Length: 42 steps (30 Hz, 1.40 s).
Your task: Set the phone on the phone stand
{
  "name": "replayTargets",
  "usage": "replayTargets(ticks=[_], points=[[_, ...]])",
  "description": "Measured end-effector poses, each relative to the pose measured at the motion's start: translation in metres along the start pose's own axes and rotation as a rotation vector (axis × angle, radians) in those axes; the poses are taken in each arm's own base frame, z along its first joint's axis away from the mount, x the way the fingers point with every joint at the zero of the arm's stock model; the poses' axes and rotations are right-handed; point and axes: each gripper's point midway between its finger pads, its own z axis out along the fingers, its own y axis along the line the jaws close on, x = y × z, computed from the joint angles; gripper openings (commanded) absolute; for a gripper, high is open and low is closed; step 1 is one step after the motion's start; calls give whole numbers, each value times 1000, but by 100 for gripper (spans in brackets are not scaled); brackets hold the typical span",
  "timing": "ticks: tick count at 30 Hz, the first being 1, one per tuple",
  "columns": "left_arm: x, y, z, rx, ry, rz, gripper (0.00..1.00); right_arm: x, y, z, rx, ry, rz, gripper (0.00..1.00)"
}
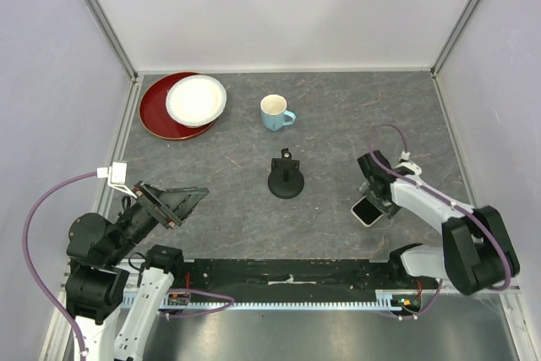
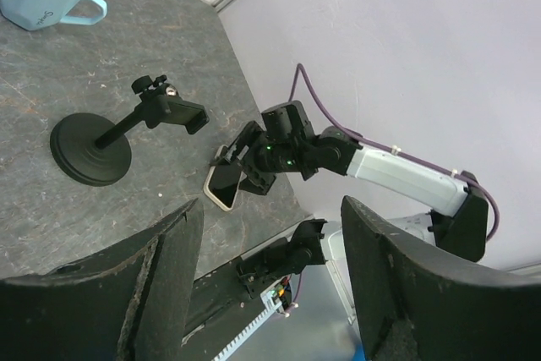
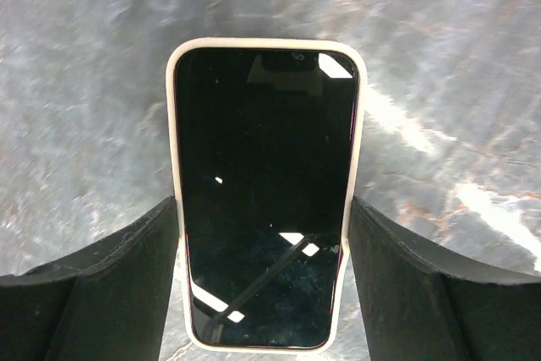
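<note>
Right gripper (image 3: 262,207) pinches the phone (image 1: 366,210) by both long edges, dark screen up, long axis running straight out between the fingers, well right of the phone stand (image 1: 286,178). Left gripper (image 2: 272,209) is spread wide. The blue mug (image 1: 274,112) is empty, and a white bowl (image 1: 196,100) sits on the red plate (image 1: 156,117).

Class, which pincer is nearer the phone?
Right. The right pincer has the phone between its fingers; the left pincer hangs open far across the table, beyond the stand.
</note>
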Motion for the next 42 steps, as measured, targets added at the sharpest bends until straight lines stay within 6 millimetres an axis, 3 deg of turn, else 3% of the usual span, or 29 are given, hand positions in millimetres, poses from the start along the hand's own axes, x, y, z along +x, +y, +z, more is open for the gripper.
replayTargets(ticks=[3, 6, 9, 12, 13, 14, 19, 21, 23, 24, 26, 27, 29, 30, 31, 33, 38, 42], points=[[0, 0, 0, 0, 0, 0, 72, 6, 20, -1, -15, -15, -80, 49], [0, 1, 1, 0, 1, 0, 72, 12, 41, -3, -51, -16, -153, 48], [2, 4, 3, -5, 5, -5, 72, 17, 60, -6, -94, -20, -206, 57], [4, 8, 5, -12, 13, -10, 72, 20, 70, -8, -130, -31, -242, 77], [5, 10, 5, -13, 15, -12, 72, 20, 71, -8, -138, -34, -252, 92], [6, 11, 6, -15, 18, -15, 72, 21, 73, -9, -143, -36, -261, 98], [10, 16, 8, -21, 30, -34, 70, 25, 81, -9, -162, -40, -306, 98], [10, 16, 9, -19, 33, -40, 70, 26, 82, -8, -157, -37, -311, 93], [10, 15, 9, -16, 36, -44, 70, 27, 84, -7, -155, -37, -310, 81], [10, 15, 9, -14, 35, -43, 70, 27, 86, -7, -154, -38, -306, 69], [9, 14, 10, -11, 35, -42, 70, 27, 88, -6, -156, -42, -303, 56], [9, 14, 11, -9, 38, -42, 70, 27, 88, -7, -158, -44, -299, 39], [9, 14, 14, -2, 44, -42, 69, 24, 87, -9, -168, -54, -295, 21], [9, 14, 16, 2, 46, -44, 62, 23, 86, -11, -177, -59, -286, 4], [10, 17, 18, 5, 49, -48, 55, 23, 87, -12, -192, -64, -277, 0], [17, 24, 25, 8, 73, -68, 51, 23, 87, -13, -225, -74, -259, 0], [36, 43, 40, -18, 187, -125, 52, 29, 77, -25, -336, -64, -250, 0], [45, 47, 48, -24, 286, -137, 55, 23, 79, -52, -482, -89, -263, 0]])
